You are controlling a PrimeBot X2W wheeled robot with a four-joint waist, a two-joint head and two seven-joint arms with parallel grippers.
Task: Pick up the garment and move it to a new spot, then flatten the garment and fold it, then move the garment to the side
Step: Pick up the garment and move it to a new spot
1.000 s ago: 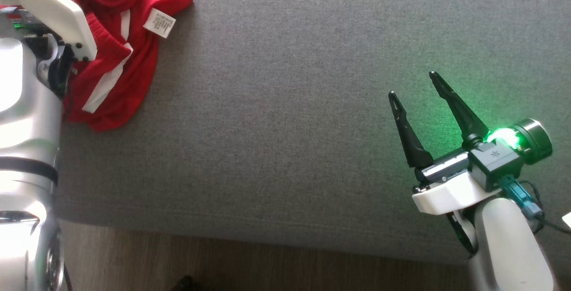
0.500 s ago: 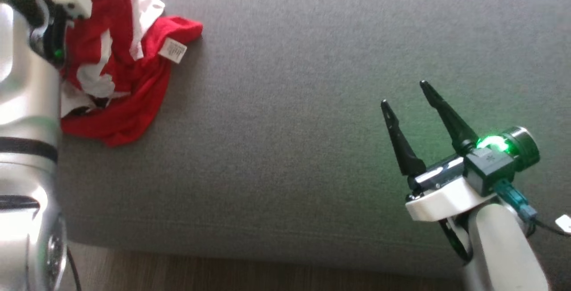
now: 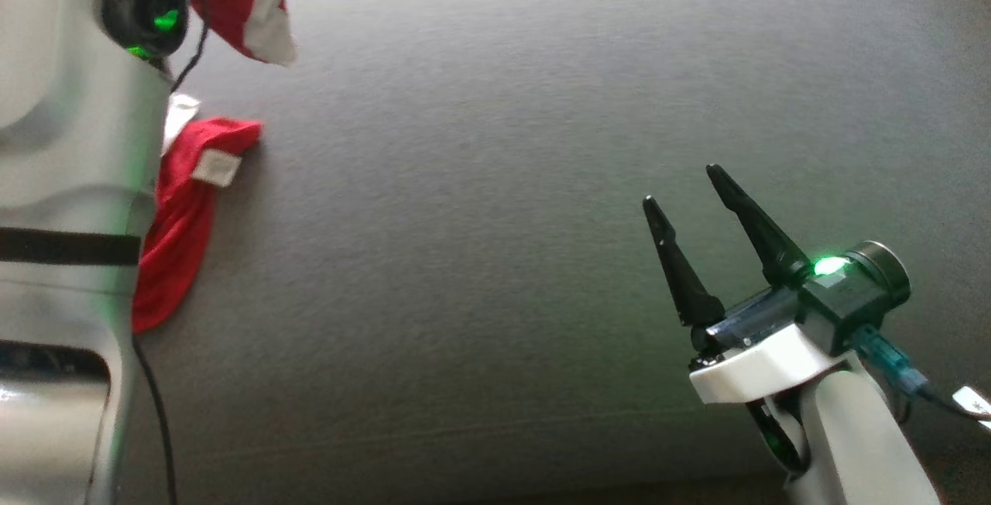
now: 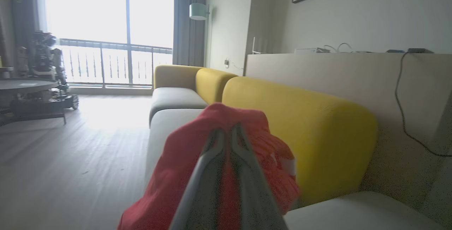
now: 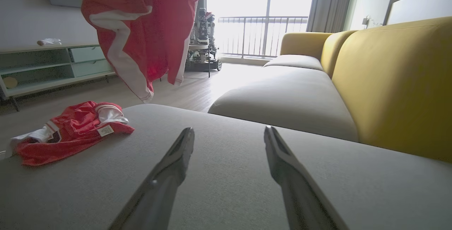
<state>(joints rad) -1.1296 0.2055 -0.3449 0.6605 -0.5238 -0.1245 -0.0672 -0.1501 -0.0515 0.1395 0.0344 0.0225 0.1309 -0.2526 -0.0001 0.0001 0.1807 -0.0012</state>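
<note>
We kept our left fingers (image 4: 204, 170) clamped tight on the red garment (image 5: 141, 29), which dangled at upper left, clear of the grey sofa seat (image 3: 464, 257) for carrying. Our right fingers (image 3: 751, 222), at lower right, stood apart and empty, likely saved for flattening.

Left gripper (image 4: 227, 129) is seen with fingers pressed together, its pale forearm (image 3: 62, 180) set along the left edge of the head view; right gripper (image 3: 680, 187) is held at lower right, fingers spread wide, tilted slightly left.
</note>
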